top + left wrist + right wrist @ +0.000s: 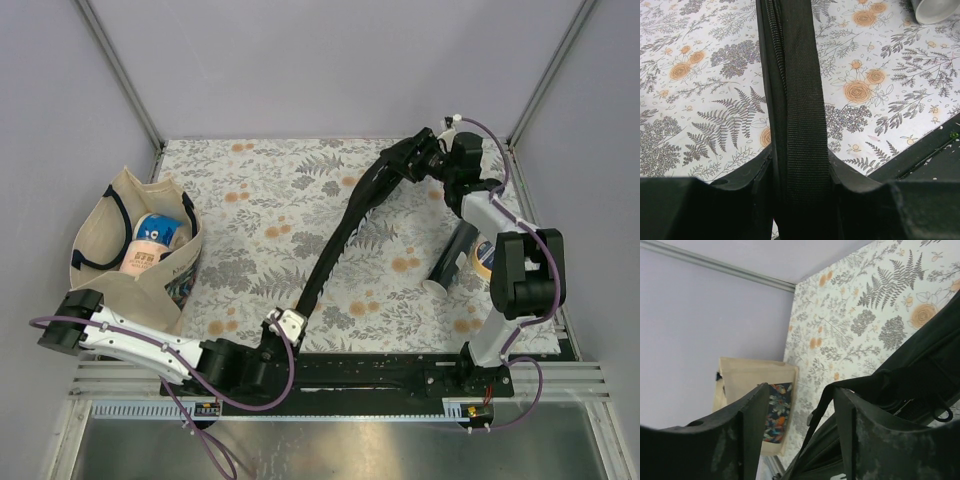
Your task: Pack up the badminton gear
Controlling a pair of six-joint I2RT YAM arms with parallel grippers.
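Note:
The long black racquet cover (340, 235) stretches from the near middle of the table up to the far right, lifted off the floral cloth. My left gripper (283, 325) is shut on its narrow near end. In the left wrist view the webbing and zipper edge of the cover (800, 100) run up from between the closed jaws of the left gripper (800, 170). My right gripper (415, 160) is at the cover's wide far end. It (802, 395) stands open, with a thin strap of the cover (920, 370) hanging beside its right finger. A black tube (452, 255) lies at the right.
A beige tote bag (110, 215) with dark handles stands at the left, holding packaged items; it also shows past the right fingers as the tote bag (750, 375). A tape roll (482, 258) lies against the tube. The tube's pale end (935, 10) shows in the left wrist view.

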